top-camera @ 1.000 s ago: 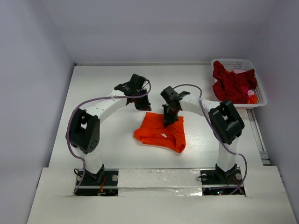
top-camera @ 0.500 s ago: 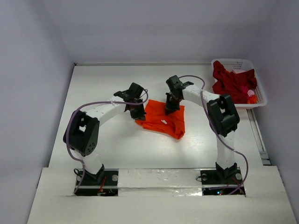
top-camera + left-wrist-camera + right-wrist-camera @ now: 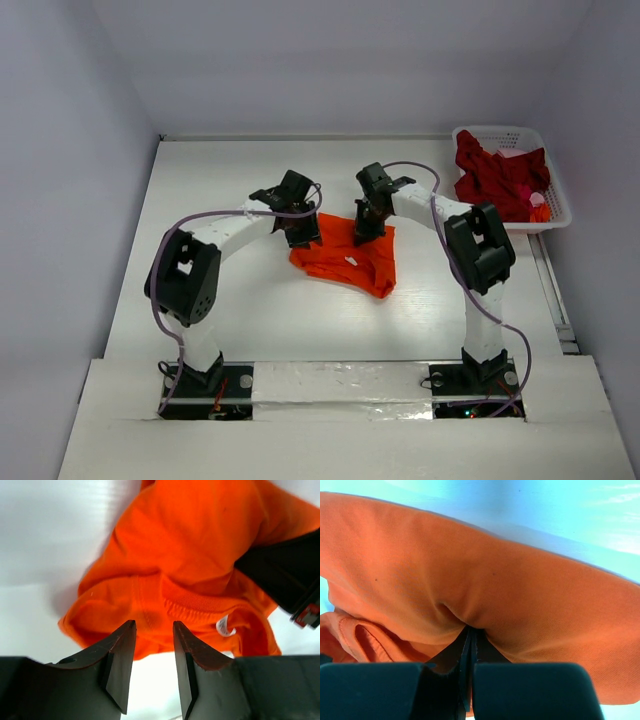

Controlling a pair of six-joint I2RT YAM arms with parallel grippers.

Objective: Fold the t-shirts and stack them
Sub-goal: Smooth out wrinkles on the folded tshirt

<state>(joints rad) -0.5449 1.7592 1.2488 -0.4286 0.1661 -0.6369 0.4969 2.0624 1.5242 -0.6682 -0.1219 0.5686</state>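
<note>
Right fingers (image 3: pixel 530 690) tight on orange t-shirt (image 3: pixel 335 258)

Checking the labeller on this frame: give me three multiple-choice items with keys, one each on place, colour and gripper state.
1. Where is the crimson t-shirt?
A. in the white basket
B. at the near table edge
C. in the far left corner

2. What colour is the cloth that the right gripper pinches?
A. white
B. orange
C. blue

3. How do the jaws of the left gripper stand?
A. shut on cloth
B. apart, clamped on nothing
C. shut on nothing

Key:
1 A: the top view shows it heaped in the basket at the far right.
2 B: the right wrist view shows the orange t-shirt bunched between the closed fingers.
3 B: the left wrist view shows a clear gap between the jaws, with the cloth beyond them.
</note>
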